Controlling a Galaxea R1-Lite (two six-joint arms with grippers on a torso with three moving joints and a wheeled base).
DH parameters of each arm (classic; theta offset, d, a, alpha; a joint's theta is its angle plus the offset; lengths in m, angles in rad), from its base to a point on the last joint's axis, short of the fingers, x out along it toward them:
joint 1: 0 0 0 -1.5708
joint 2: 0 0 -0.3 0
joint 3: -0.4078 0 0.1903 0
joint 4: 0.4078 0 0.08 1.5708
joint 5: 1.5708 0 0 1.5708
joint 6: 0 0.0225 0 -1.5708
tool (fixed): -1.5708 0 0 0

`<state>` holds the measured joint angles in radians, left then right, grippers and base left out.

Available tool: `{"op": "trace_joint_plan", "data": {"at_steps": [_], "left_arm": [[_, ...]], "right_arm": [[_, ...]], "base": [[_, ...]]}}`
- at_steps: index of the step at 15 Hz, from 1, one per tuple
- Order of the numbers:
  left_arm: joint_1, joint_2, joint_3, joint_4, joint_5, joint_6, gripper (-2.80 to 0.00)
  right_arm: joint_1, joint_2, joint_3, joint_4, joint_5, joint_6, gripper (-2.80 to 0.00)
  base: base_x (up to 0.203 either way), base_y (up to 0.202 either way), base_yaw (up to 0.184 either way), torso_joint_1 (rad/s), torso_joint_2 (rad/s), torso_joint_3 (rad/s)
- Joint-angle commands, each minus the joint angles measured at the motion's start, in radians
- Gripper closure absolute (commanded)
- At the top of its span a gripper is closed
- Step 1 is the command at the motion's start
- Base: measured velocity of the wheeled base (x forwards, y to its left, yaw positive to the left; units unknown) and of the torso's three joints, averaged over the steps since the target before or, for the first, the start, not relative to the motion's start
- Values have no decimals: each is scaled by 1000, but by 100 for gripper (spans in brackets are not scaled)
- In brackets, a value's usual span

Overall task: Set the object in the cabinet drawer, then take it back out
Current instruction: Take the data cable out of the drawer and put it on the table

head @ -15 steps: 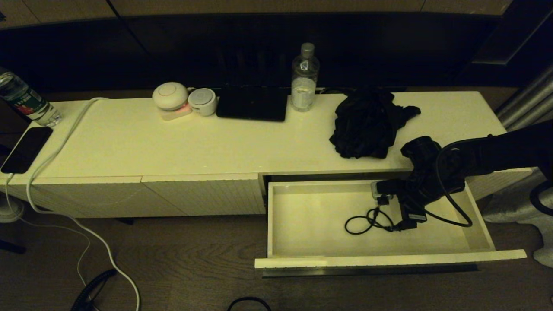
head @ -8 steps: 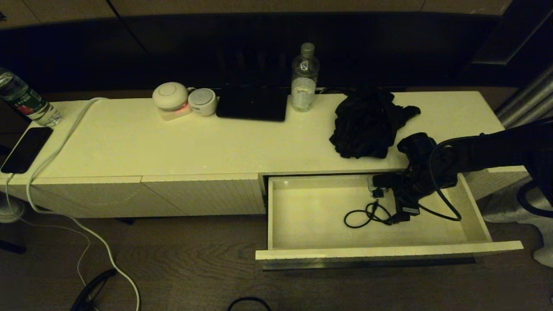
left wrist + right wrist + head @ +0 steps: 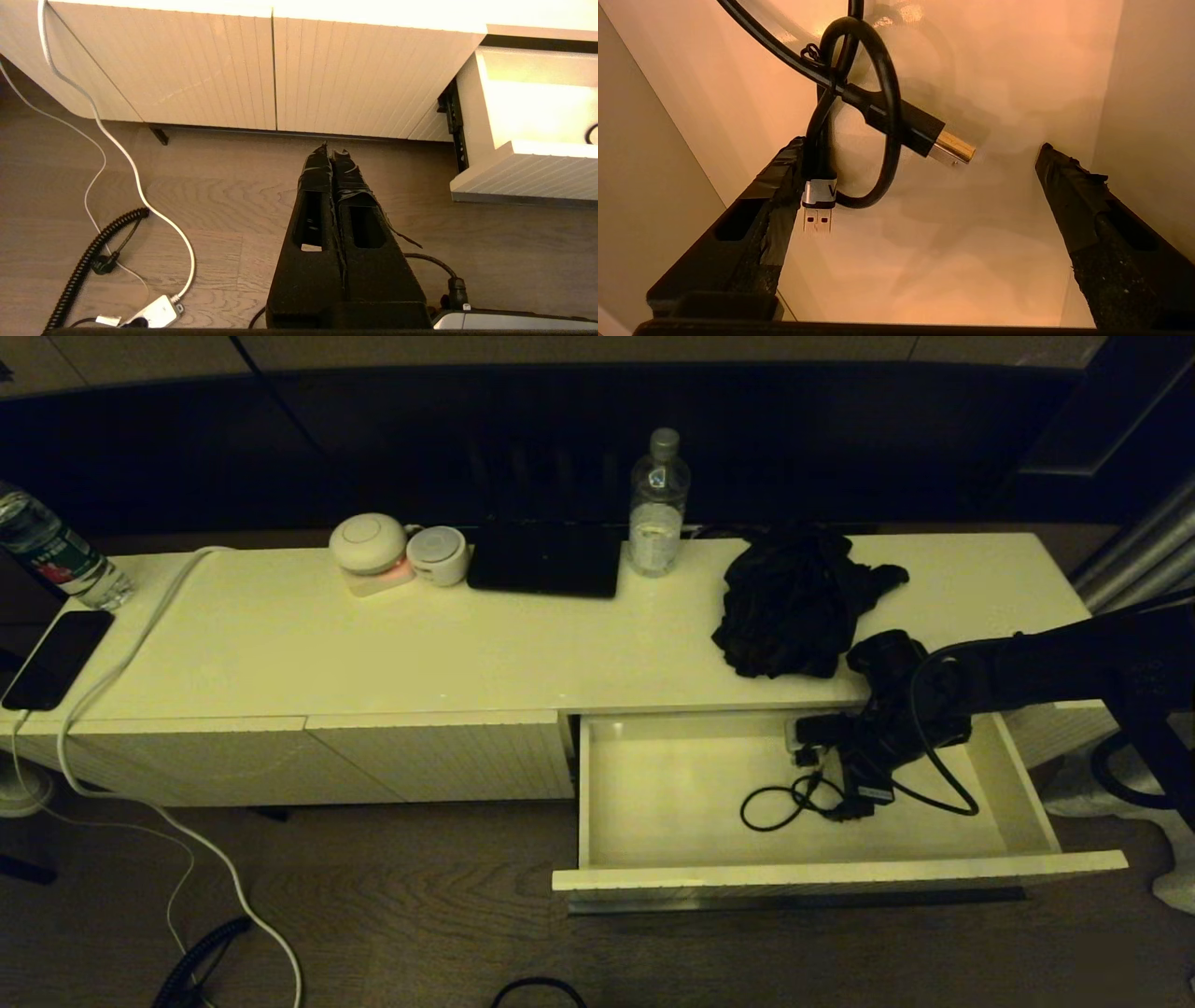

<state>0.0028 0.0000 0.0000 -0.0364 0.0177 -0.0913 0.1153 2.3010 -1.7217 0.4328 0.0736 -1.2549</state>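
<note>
The cabinet drawer (image 3: 840, 876) is pulled out at the right of the cabinet, its white inside (image 3: 948, 242) lit. A black USB cable (image 3: 782, 805) lies coiled on the drawer floor; its two plugs (image 3: 882, 112) show in the right wrist view. My right gripper (image 3: 845, 767) is down inside the drawer, open (image 3: 920, 143), with one finger (image 3: 780, 177) beside the cable's silver plug and nothing pinched. My left gripper (image 3: 334, 148) is shut and empty, parked low over the wooden floor in front of the cabinet; the drawer corner (image 3: 523, 172) is off to its side.
On the cabinet top sit a crumpled black cloth (image 3: 794, 602) just behind the drawer, a water bottle (image 3: 658, 509), a flat black device (image 3: 546, 560), two round white gadgets (image 3: 369, 543), a phone (image 3: 56, 658) and a white cord (image 3: 140, 625). Ribbed panels (image 3: 439, 761) are closed.
The drawer front has slid a little back toward the cabinet. My right gripper has moved with it toward the cabinet and slightly left. The cable stays on the drawer floor.
</note>
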Motion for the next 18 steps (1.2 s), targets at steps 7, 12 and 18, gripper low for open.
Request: {"op": "trace_joint_plan", "data": {"at_steps": [7,12,18], "left_arm": [[0,-2,0,0,1,-1,0],[0,-2,0,0,1,-1,0],[0,-2,0,0,1,-1,0]], "right_arm": [[8,-67,52,96,16,-6,-280],[37,-80,78,116,48,-6,-280],[38,-69,99,116,49,-8,-280]], "base": [[0,0,0,0,0,0],[0,0,0,0,0,0],[0,0,0,0,0,0]]}}
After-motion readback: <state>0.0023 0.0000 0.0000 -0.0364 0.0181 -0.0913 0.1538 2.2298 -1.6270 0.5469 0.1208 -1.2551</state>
